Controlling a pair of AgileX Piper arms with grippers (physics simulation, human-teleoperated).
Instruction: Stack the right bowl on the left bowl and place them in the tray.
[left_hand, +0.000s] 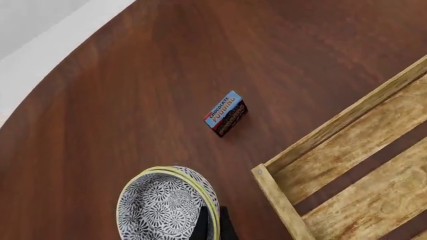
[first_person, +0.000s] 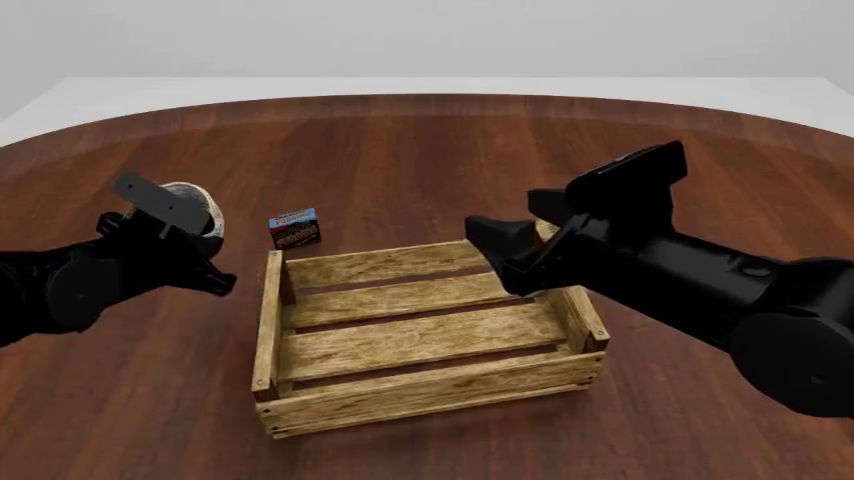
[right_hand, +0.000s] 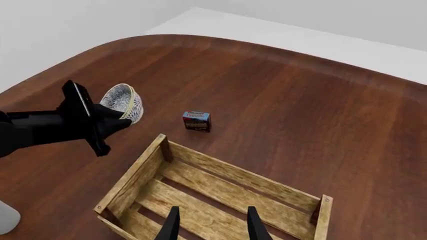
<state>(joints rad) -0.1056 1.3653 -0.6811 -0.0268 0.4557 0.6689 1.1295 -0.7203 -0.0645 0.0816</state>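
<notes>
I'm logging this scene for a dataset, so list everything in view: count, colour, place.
bowl: only one stack visible, white with dark pattern and yellow-green rim, tilted, held off the table left of the tray; whether it is two nested bowls is unclear
tray: one, light wooden slats, near centre of table, nothing in it
pudding box: one, dark red and blue, on the table just beyond the tray's far left corner
table: one, dark reddish wood
left gripper: black, clamped on the bowl's rim
right gripper: black, open, above the tray
</notes>
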